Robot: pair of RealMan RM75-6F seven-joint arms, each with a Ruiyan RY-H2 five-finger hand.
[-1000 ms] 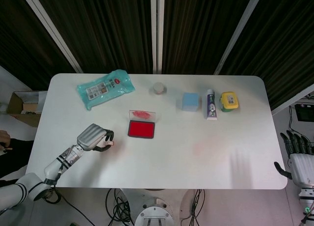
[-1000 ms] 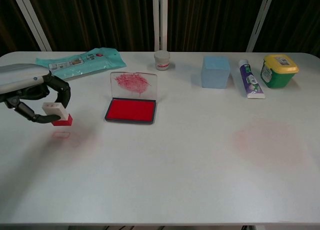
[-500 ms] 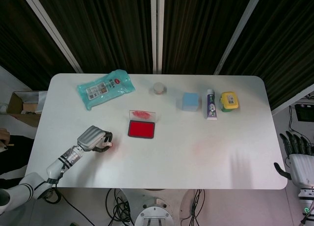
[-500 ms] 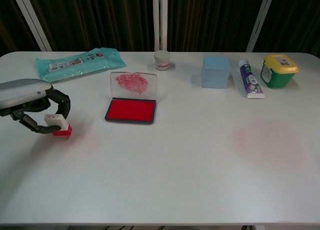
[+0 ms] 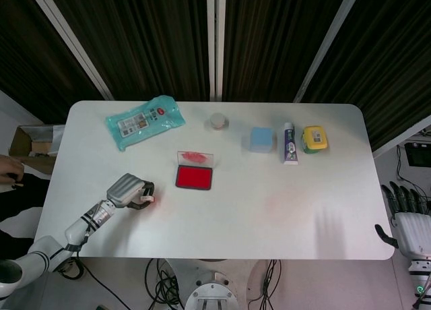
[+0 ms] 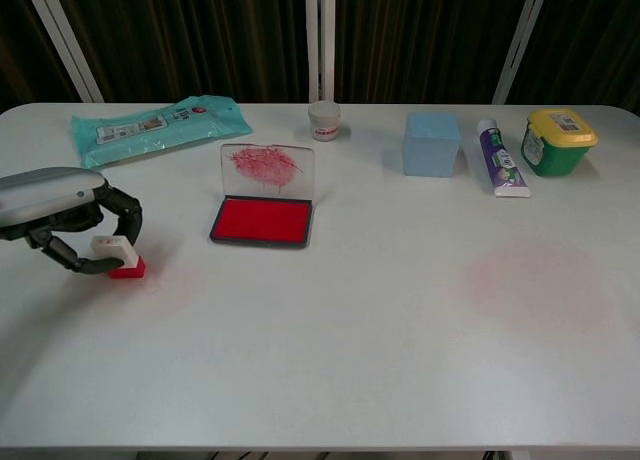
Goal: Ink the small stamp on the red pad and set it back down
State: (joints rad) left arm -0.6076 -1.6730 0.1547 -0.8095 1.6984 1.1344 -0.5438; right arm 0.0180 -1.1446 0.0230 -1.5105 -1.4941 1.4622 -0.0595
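Resting on the white table (image 6: 330, 360), well to the left of the red pad (image 6: 262, 221), the small stamp (image 6: 121, 258) stands with its red base down and its white top up. The left hand (image 6: 62, 216) grasps it, dark fingers (image 6: 122, 215) curled around the white top. In the head view the same hand (image 5: 128, 191) lies left of and a little nearer than the pad (image 5: 194, 177), with the stamp (image 5: 146, 200) at its fingertips.

The pad is open, its clear lid (image 6: 267, 167) standing up behind the red ink surface and smeared red. Beyond and to the left of the pad lies a teal wipes packet (image 6: 150, 126). Behind the pad, near the far edge, sits a small white jar (image 6: 324, 120). To the right of the pad come a light blue box (image 6: 431, 143), a toothpaste tube (image 6: 500, 160) and a green tub with a yellow lid (image 6: 558, 140).

Far right of the pad, off the table's corner, the right hand (image 5: 406, 213) hangs released, fingers apart, holding nothing.
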